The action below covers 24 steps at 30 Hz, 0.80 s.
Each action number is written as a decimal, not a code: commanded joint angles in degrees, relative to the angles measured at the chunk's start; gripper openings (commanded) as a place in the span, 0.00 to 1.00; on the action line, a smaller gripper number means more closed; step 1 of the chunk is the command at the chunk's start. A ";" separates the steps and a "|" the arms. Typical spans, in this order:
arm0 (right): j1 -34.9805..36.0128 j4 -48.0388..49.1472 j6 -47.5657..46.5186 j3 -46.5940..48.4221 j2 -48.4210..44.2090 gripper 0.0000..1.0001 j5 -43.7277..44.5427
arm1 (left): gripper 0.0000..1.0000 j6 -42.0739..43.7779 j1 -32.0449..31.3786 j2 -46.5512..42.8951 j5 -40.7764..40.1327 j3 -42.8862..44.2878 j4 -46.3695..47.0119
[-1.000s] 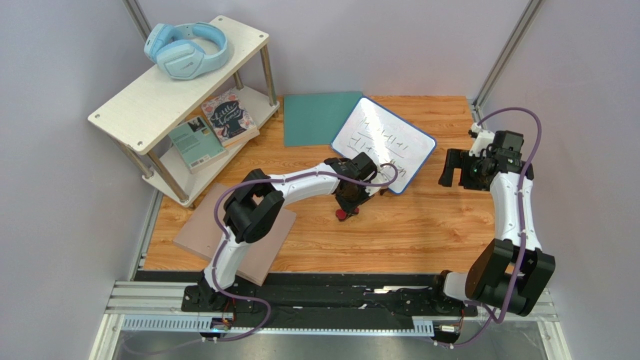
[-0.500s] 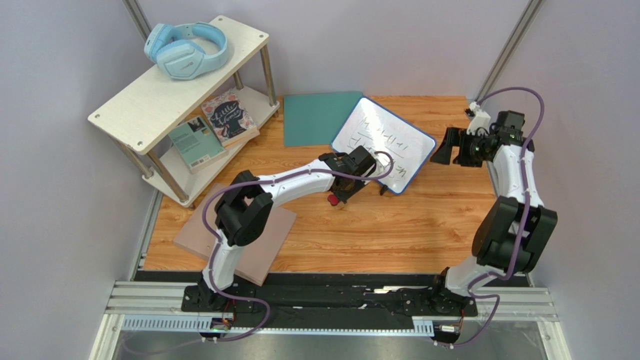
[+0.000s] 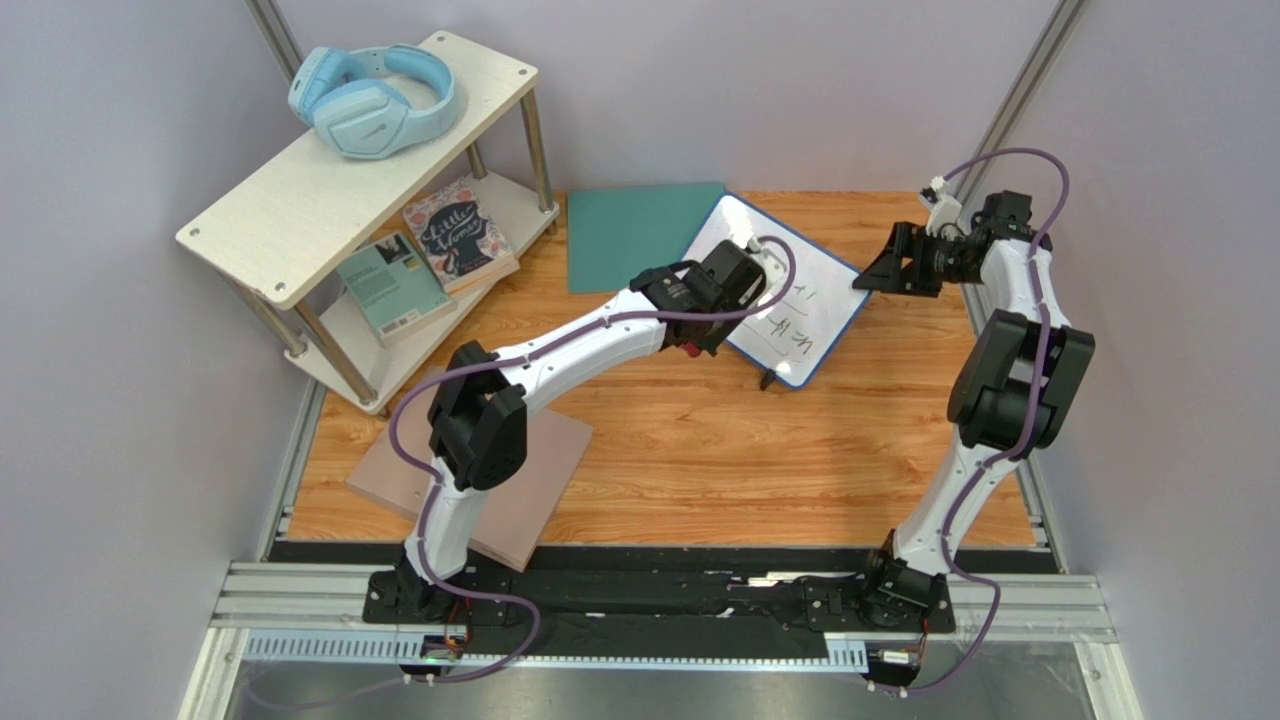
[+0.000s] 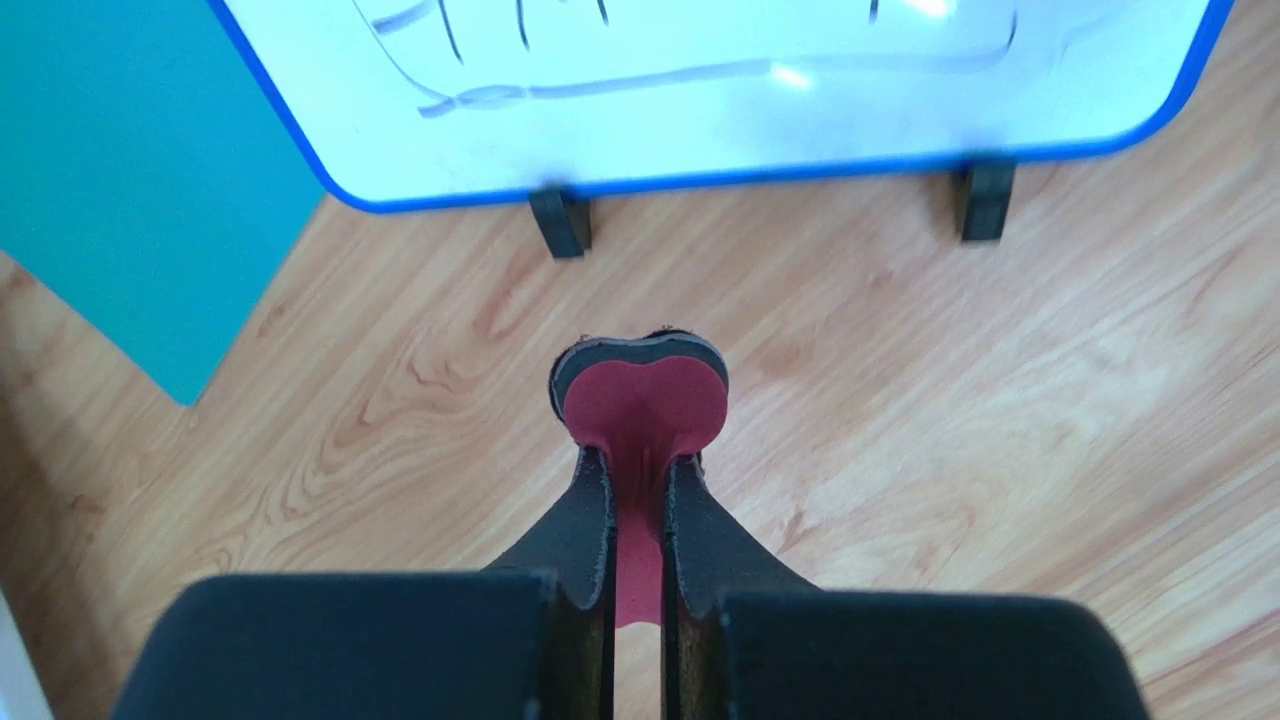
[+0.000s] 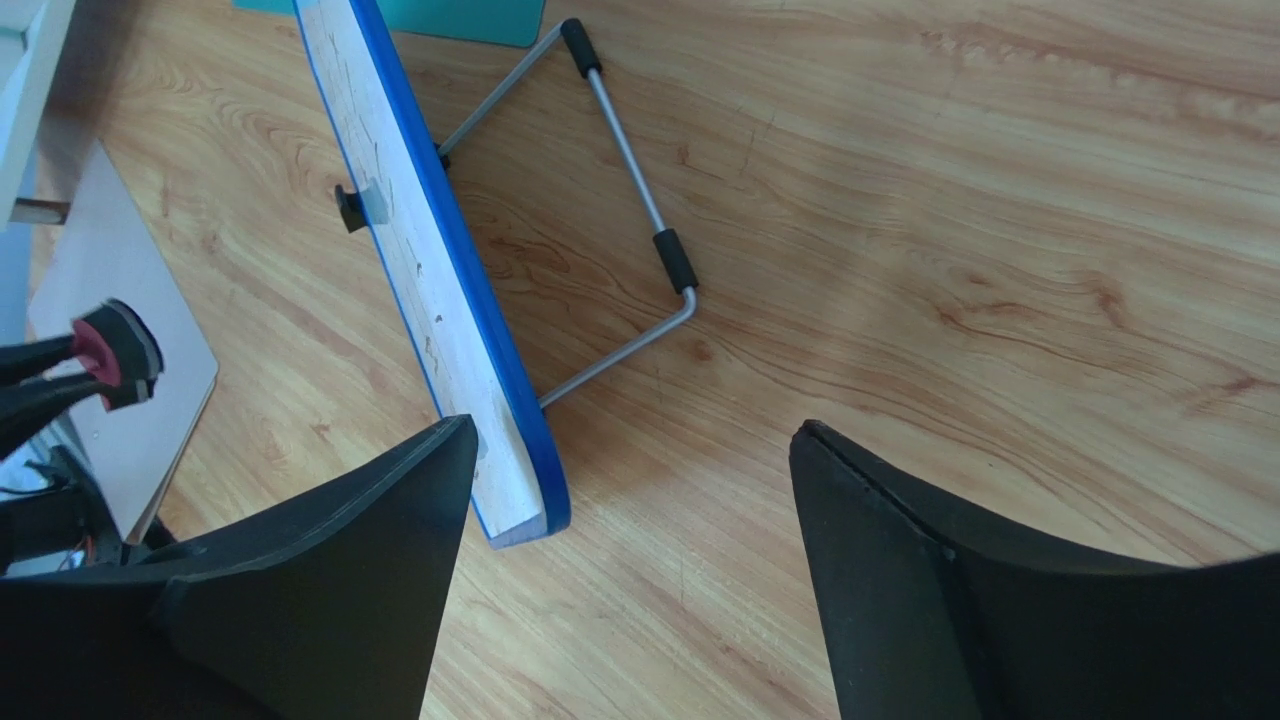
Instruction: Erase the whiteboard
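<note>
Currently the whiteboard [image 3: 812,308] stands tilted on the wooden table [image 3: 842,435], propped from behind by a wire stand [image 5: 639,195], with dark handwritten marks on its face. A teal mat [image 3: 639,233] lies just to its left.

Left gripper [image 4: 639,480]: fingers pressed together, pinching a red eraser [image 4: 639,398] by its edge. In the left wrist view, the eraser hangs in front of the whiteboard's lower blue edge, near one of the two black feet, and is not touching the board. In the top view, this gripper sits at the board's near left side.

Right gripper [image 5: 631,435]: fingers spread wide, holding nothing. It is positioned at the whiteboard's right corner. The corner lies between the fingers, just beside one of them; contact cannot be determined.
</note>
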 commanded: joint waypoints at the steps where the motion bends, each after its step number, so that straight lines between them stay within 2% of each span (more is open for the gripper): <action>1: 0.60 -2.47 -3.72 2.93 1.74 0.76 -6.77 | 0.00 -4.57 2.43 2.52 2.85 8.32 0.23; 5: 1.31 -2.48 -5.92 1.79 1.57 0.63 -8.71 | 0.00 -6.33 4.19 5.34 4.79 13.34 1.11; 10: 1.92 -1.42 -7.85 0.29 0.86 0.49 -11.26 | 0.00 -8.62 5.51 7.10 1.46 14.93 7.85; 13: 1.92 -1.95 -8.65 0.55 1.13 0.35 -11.96 | 0.00 -10.21 5.69 7.71 -3.11 14.93 11.90; 14: 1.92 -2.38 -9.26 0.64 1.39 0.29 -12.22 | 0.00 -10.21 5.69 7.89 -3.47 14.85 12.79; 19: 2.01 -10.27 -16.28 2.48 3.06 0.10 -12.93 | 0.00 -12.75 6.22 8.60 -4.09 15.20 16.57; 20: 2.01 -11.78 -19.08 3.27 3.41 0.00 -12.93 | 0.00 -13.19 6.39 8.68 -3.74 15.11 17.36; 24: 2.10 -16.71 -24.73 3.98 4.29 0.00 -11.62 | 0.00 -13.99 6.83 9.91 -3.38 15.72 20.61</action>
